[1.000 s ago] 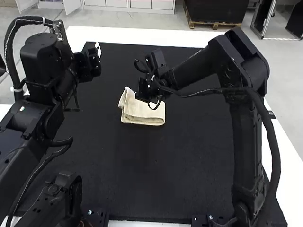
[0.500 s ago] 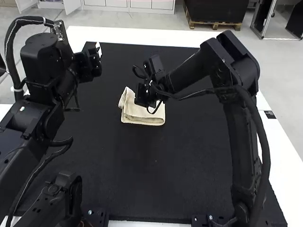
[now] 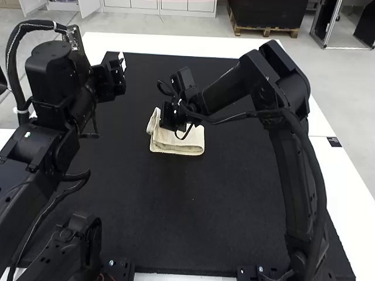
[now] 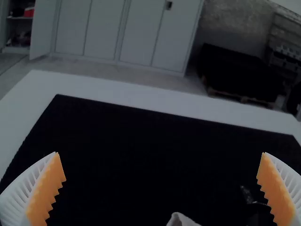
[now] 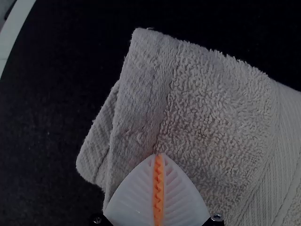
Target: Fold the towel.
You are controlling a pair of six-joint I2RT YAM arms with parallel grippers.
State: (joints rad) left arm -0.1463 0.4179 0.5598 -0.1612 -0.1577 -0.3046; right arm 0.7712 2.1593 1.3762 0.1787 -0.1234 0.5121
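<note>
High view: right gripper (image 3: 173,115) is covering part of the towel (image 3: 187,141), hiding the far left area. Left arm (image 3: 51,82) is running out past the view's edge and masking the near left of the mat (image 3: 158,228). Right arm (image 3: 290,175) is blocking mat too, its base being cut by the near edge.

Left wrist view: frame edge is cropping the towel, a pale tip poking in. Dark shape beside it is blurring into the mat, parts not telling apart. Left gripper's (image 3: 110,79) outer finger backs are running off the frame.

Right wrist view: towel is extending beyond the frame; fingers (image 5: 129,202) are hiding cloth behind them. Upper layer is concealing most of the lower; layer count is staying unclear.
</note>
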